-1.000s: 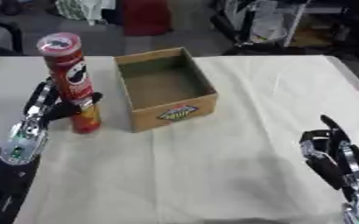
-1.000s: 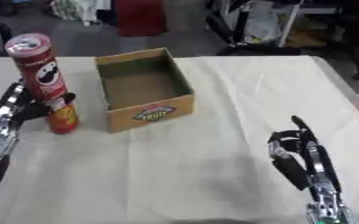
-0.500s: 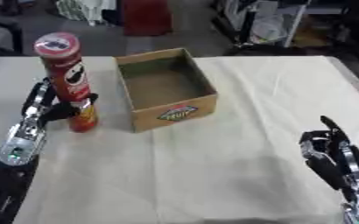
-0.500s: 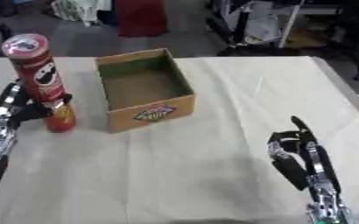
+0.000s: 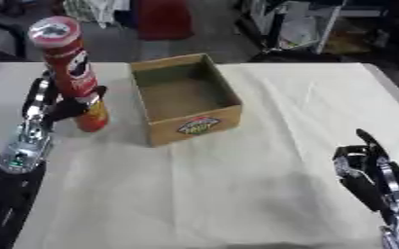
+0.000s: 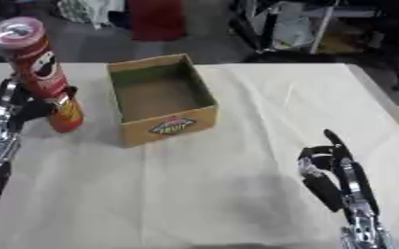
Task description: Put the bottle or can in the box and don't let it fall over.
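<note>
A tall red crisps can [image 5: 72, 73] with a silver top stands upright at the left of the table, just left of the open cardboard box [image 5: 194, 127]. My left hand [image 5: 43, 102] is curled round the can's lower half, fingers behind it and thumb in front. The can's base looks level with or slightly above the cloth; I cannot tell which. The box is empty inside, with a logo on its front wall. My right hand [image 6: 337, 172] rests at the lower right, fingers relaxed and pointing up, holding nothing.
A cream cloth [image 5: 262, 170] covers the table. Beyond the far edge stand a red object [image 5: 162, 19], chairs and a shelf unit. The table's right edge [image 5: 394, 92] runs diagonally at the upper right.
The can and my left hand have shifted slightly, the can a little higher and still upright. The right hand has stayed where it was.
</note>
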Tool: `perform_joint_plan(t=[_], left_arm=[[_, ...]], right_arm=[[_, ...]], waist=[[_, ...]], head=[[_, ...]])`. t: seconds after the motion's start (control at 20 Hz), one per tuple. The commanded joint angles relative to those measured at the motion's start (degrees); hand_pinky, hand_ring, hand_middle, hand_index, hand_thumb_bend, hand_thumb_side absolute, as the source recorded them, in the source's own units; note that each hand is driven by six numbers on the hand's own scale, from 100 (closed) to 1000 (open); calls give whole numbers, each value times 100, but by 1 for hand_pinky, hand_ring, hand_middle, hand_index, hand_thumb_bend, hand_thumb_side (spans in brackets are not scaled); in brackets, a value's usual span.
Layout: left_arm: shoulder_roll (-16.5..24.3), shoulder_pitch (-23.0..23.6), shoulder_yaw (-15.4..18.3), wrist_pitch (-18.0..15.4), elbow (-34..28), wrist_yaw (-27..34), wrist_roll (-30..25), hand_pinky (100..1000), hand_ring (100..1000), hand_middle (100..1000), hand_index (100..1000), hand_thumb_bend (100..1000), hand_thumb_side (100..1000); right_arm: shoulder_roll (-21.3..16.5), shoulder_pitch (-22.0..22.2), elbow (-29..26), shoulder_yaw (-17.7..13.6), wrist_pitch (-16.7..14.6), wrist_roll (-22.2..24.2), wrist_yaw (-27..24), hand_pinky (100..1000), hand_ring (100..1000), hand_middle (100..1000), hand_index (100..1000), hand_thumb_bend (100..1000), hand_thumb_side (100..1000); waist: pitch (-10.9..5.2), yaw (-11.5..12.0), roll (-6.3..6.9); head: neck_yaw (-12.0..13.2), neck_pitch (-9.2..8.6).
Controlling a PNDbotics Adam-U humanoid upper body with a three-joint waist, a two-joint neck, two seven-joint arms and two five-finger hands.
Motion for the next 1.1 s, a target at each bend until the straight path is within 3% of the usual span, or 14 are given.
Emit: perform_joint_plan(t=[0.05,0.4,0.7,0.8,0.85,1.1], left_arm=[[5,-407,-77,-25,-99,78,-33,925,898,447,566,365,100],[-276,-1117,-385,-125,348,-116,-343,921,900,462,585,398,100],[-642,-1333,-549,-205,899,-443,-561,919,910,564,686,496,100],[-705,-1327,-610,-248,1021,-632,-596,924,929,685,777,603,186],[-716,-1312,-646,-271,1060,-791,-606,935,958,812,880,719,332],[-724,-1186,-672,-345,1108,-1543,-513,958,1000,946,995,902,597]], right_arm=[[-25,-55,-41,20,-11,34,-46,745,668,663,1000,100,485],[1,-60,1,109,-26,109,-91,744,666,661,1000,100,487],[37,-100,52,169,-38,159,-139,743,664,660,1000,100,485],[48,-112,62,170,-39,159,-158,743,663,659,1000,100,483],[50,-116,67,168,-38,154,-165,743,663,658,1000,100,482],[56,-124,84,159,-40,139,-181,743,662,657,1000,100,482]], waist=[[-73,-49,-3],[-64,-243,-40],[-51,-366,-76],[-51,-388,-79],[-51,-391,-78],[-53,-371,-68]], head=[[51,-3],[180,-19],[237,-38],[253,-42],[247,-45],[206,-50]])
